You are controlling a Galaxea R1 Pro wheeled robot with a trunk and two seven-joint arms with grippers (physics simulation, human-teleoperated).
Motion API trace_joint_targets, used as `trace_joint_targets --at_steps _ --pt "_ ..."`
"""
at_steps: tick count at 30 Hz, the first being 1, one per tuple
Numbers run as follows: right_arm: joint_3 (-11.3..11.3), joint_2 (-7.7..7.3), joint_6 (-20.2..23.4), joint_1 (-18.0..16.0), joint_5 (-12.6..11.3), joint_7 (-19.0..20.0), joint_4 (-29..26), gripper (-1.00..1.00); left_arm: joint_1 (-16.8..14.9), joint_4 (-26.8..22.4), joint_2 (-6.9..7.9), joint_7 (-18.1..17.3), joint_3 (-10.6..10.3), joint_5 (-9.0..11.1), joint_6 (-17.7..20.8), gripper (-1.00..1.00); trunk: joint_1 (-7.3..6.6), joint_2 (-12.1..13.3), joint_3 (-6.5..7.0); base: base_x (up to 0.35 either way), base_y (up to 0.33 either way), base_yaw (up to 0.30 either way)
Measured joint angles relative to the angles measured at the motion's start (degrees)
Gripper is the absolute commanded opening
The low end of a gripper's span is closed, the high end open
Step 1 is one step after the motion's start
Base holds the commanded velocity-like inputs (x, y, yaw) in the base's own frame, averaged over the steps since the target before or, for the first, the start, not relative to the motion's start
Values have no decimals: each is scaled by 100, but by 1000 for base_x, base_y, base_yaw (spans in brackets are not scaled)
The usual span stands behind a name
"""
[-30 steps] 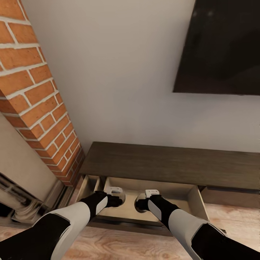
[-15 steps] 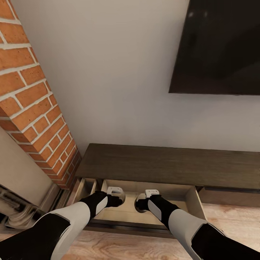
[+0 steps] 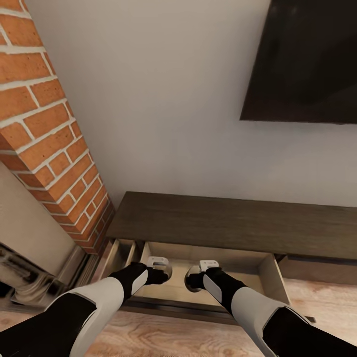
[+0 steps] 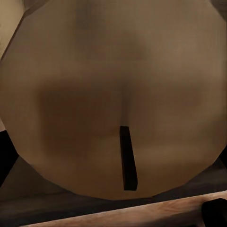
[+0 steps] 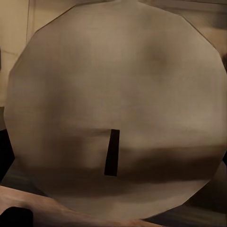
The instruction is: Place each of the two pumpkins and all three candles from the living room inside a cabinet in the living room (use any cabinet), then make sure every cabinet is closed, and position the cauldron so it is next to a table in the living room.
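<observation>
Head view. Two arms enter from the 7 and 5 o'clock corners. Each has a matte black upper segment, a smooth white forearm shell of rounded, tapering section, and a black wrist segment. The left gripper point(image 3: 159, 264) and the right gripper point(image 3: 207, 266) each have a pale grey-white block with a small dark mark at the tip. No cables or screws can be made out.
</observation>
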Motion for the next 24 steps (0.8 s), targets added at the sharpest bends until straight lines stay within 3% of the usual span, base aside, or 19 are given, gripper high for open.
trace_joint_targets --at_steps 10,18,24 --pt "-6 0 2 0 9 1 -3 -100 0 -3 0 1 5 -2 2 -100 44 -82 -87 1 0 37" --pt "-5 0 1 0 7 -1 -2 -100 0 -2 0 0 1 -1 2 -100 41 -82 -87 275 0 -2" --pt "-5 0 1 0 8 -4 -2 -100 -3 -3 0 -3 5 -3 3 -100 44 -82 -88 65 0 -154"
